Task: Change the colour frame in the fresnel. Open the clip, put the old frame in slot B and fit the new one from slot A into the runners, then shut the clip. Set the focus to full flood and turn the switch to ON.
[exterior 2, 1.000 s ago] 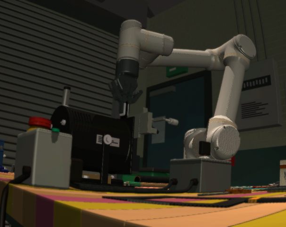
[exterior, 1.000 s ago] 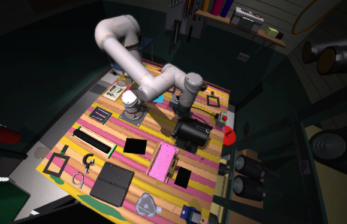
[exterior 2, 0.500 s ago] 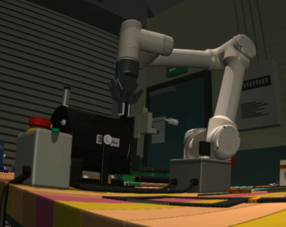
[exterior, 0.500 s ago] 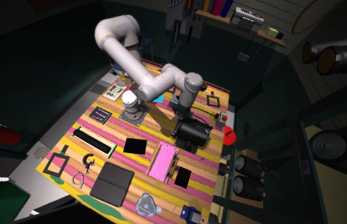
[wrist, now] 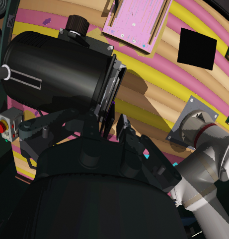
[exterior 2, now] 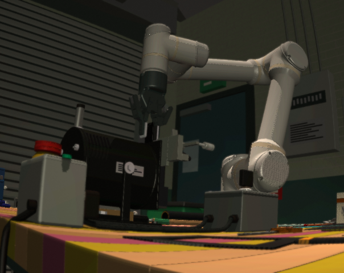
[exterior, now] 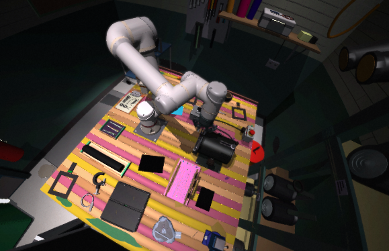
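Observation:
The colour frame sits in the runners at the front of the black fresnel, and only its dark top edge shows, the rest hidden by the lamp's front rim. My gripper hangs straight above that top edge with its fingers open, and it holds nothing. The pink slot rack lies on the table in front of the lamp. The focus knob sticks out of the lamp's side.
Beyond the lamp's front end stands my arm's base. A grey switch box with a red button sits beside the fresnel. Black squares and a closed dark case lie on the striped tabletop.

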You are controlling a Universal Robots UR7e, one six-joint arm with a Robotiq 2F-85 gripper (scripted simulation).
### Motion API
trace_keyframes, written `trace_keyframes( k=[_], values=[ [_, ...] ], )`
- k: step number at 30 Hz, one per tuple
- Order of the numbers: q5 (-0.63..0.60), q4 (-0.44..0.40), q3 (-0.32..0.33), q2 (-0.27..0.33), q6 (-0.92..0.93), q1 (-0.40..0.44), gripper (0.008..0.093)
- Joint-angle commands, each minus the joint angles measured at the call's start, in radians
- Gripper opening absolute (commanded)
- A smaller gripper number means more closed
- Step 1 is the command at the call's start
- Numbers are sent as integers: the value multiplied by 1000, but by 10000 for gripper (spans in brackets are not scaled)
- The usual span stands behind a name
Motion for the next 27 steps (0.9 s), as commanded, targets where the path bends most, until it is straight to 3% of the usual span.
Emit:
trace_keyframes(
  k=[1,13,27],
  values=[
    [0,0,0,0,0,0,380],
    [0,17,-15,-4,0,0,380],
    [0,106,-93,-15,0,0,380]
  ],
)
